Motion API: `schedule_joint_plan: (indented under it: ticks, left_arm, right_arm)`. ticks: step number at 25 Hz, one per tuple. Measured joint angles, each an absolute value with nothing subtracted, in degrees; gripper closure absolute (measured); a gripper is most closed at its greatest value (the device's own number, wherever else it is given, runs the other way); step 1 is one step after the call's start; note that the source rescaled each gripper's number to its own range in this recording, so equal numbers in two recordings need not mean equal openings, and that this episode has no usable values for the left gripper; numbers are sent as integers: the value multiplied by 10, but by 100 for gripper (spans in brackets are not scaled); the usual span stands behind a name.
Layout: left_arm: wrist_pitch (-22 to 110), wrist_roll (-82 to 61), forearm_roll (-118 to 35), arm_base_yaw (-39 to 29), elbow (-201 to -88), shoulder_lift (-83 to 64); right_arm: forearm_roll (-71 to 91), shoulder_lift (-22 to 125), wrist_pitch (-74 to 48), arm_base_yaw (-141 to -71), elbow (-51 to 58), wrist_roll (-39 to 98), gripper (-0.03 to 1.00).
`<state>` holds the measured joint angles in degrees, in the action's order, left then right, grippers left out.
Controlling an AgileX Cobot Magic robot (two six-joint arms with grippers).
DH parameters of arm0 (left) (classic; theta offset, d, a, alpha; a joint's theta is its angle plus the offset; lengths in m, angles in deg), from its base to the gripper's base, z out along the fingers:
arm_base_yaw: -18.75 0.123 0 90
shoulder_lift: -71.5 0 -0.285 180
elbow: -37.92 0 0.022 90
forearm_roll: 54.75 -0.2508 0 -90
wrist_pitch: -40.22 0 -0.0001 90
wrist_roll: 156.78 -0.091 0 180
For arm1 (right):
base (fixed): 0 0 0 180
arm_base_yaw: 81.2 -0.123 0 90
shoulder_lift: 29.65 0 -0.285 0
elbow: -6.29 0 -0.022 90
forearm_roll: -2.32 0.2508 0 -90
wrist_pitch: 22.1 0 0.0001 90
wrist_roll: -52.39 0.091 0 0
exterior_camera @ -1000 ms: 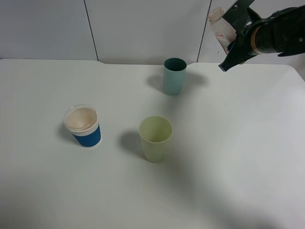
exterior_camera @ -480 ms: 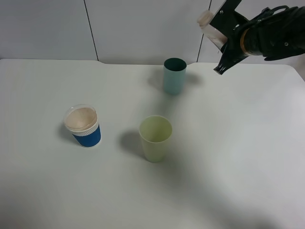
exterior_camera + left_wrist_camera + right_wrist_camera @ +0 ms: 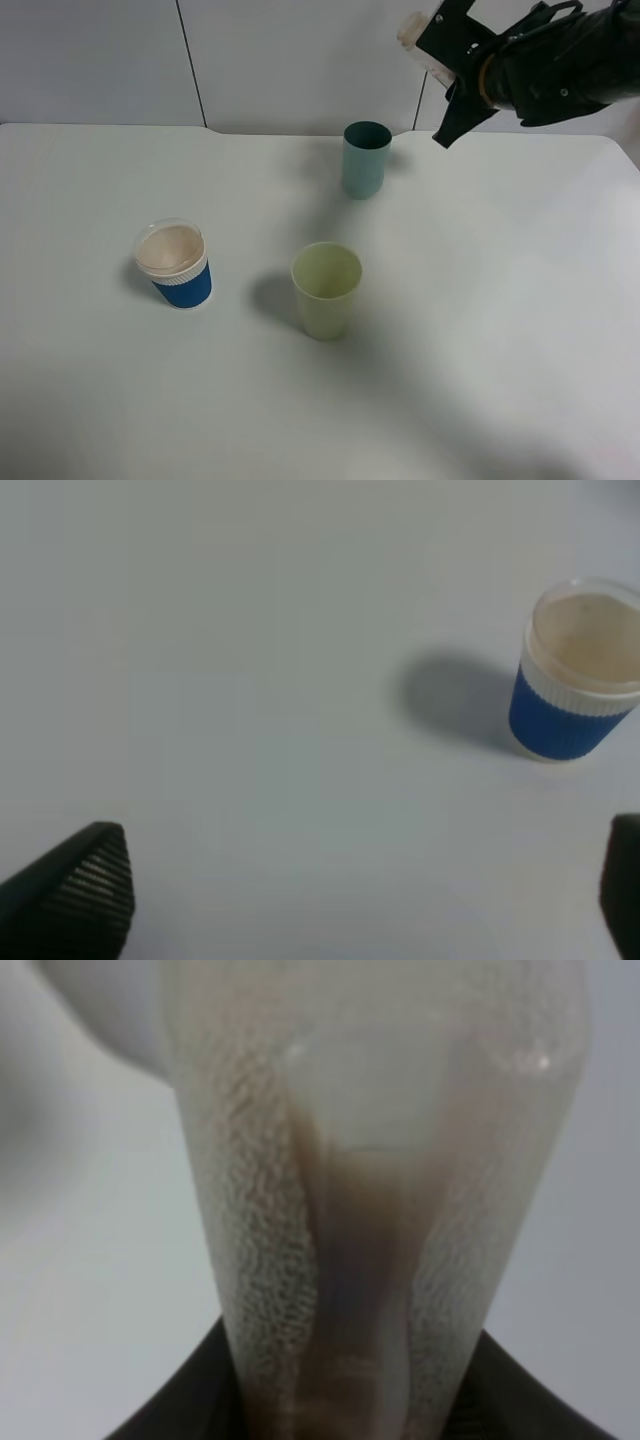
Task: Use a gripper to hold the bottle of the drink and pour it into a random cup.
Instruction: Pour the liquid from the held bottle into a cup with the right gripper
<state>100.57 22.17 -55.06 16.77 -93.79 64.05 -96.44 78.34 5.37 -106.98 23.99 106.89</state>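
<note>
My right gripper [image 3: 455, 72] is shut on the bottle [image 3: 418, 32] and holds it high above the table's far right, tilted with its neck up and to the left. The bottle is to the upper right of the teal cup [image 3: 366, 159], which stands upright and open near the back edge. In the right wrist view the translucent bottle [image 3: 380, 1110] fills the frame, with the brown drink [image 3: 355, 1260] running along its inside, and my right gripper [image 3: 350, 1415] holds it at its lower part. My left gripper [image 3: 350, 900] is open over bare table and does not show in the exterior view.
A pale yellow-green cup [image 3: 326, 290] stands in the middle of the white table [image 3: 500, 330]. A blue ribbed cup with a white rim and clear lid [image 3: 175, 263] stands at the left; it also shows in the left wrist view [image 3: 575, 685].
My right gripper has moved left and slightly up with the bottle, closer to the teal cup, and the bottle has tilted further. The cups have not moved.
</note>
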Motion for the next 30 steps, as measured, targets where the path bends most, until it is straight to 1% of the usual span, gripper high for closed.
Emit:
schedule_joint_plan:
  ticks: [4, 16, 21, 30]
  left_arm:
    - [1006, 222, -551, 168, -938, 640]
    - [1006, 222, -551, 168, -938, 640]
    - [1006, 222, -551, 168, -938, 640]
    - [1006, 222, -548, 168, -938, 640]
  right_arm:
    - [-964, 788, 60, -1084, 228, 1045, 97]
    - [-962, 788, 107, -1087, 228, 958, 97]
    - [-959, 795, 124, -1096, 226, 952, 97]
    - [-957, 849, 158, -1120, 226, 946, 97]
